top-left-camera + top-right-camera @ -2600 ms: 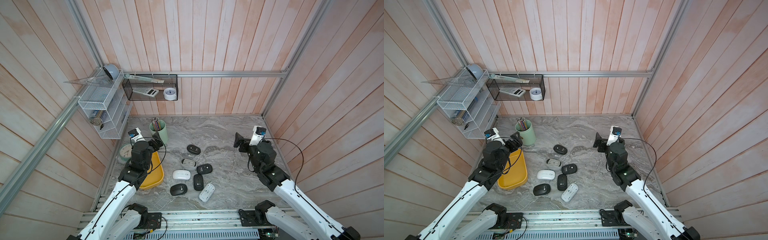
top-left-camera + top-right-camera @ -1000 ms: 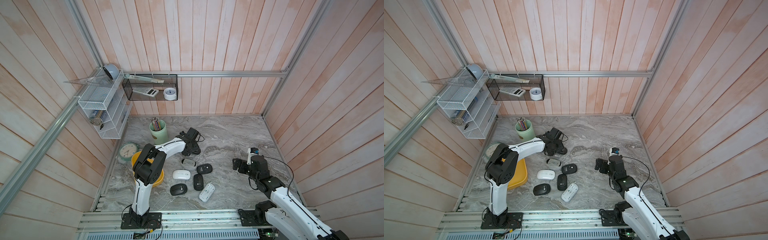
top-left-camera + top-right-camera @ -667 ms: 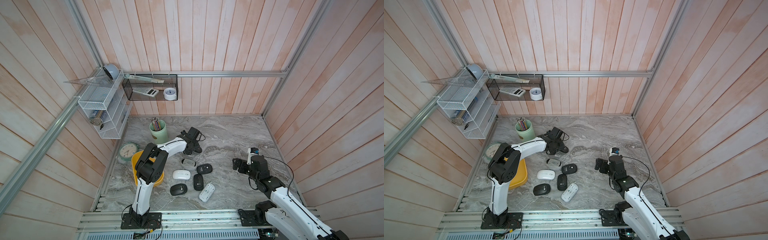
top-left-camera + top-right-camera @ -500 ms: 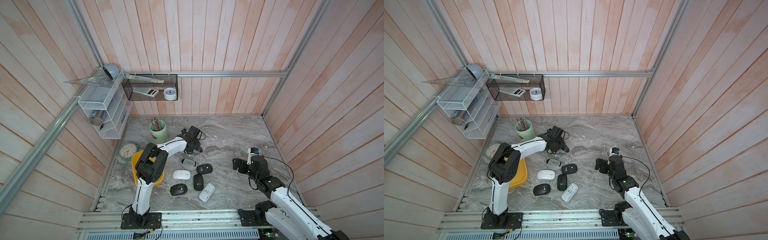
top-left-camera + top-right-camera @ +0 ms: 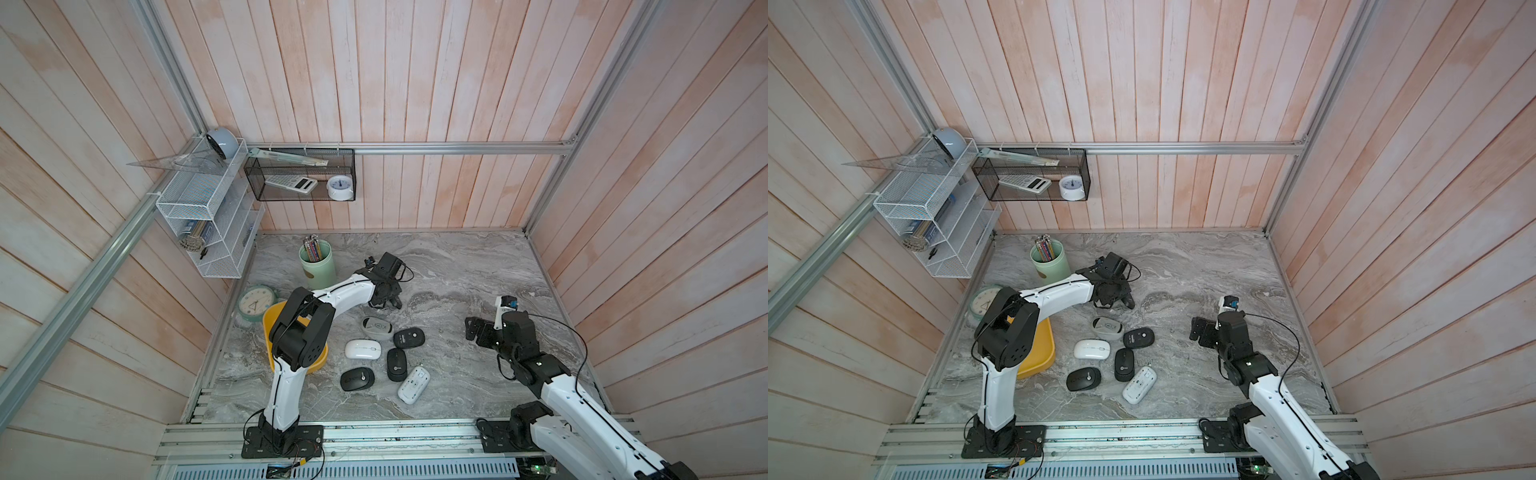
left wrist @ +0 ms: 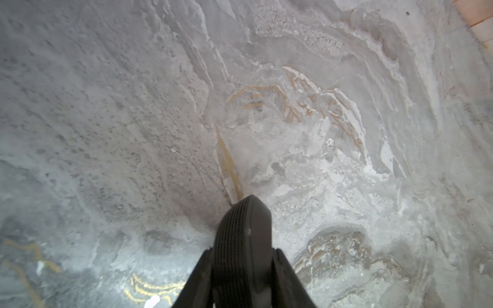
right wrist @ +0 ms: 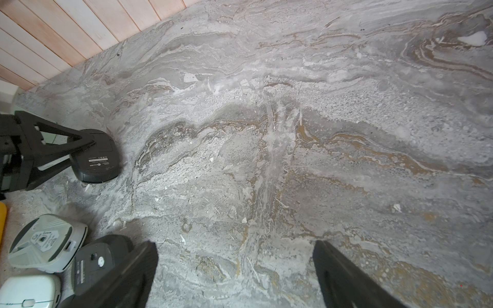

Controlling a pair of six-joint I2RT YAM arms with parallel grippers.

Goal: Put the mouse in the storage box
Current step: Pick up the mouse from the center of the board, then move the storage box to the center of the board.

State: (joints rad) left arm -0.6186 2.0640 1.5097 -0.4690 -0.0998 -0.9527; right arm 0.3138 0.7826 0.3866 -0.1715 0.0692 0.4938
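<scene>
My left gripper [image 5: 387, 296] is shut on a black mouse [image 5: 394, 302], far of the mouse cluster in both top views, gripper [image 5: 1116, 296]. In the left wrist view the mouse [image 6: 244, 226] stands edge-on between my fingers [image 6: 202, 272], just over the marble. The right wrist view shows its labelled underside [image 7: 97, 160]. The yellow storage box [image 5: 272, 328] lies left of the cluster, partly hidden by my left arm, box [image 5: 1040, 357]. My right gripper [image 5: 473, 332] hangs open and empty at the right, fingers wide apart over bare marble [image 7: 234, 248].
Several more mice lie mid-table: grey-white [image 5: 377, 327], black [image 5: 409, 337], white [image 5: 363, 349], black [image 5: 397, 364], black [image 5: 357, 379], white [image 5: 413, 384]. A green pencil cup [image 5: 318, 266] and a clock [image 5: 255, 303] stand at the far left. Wall racks hang above.
My left arm reached from over the storage box out to the far black mouse. Over the last second its jaws closed on the mouse, which tipped up onto its edge. The right arm moved down, then stayed still.
</scene>
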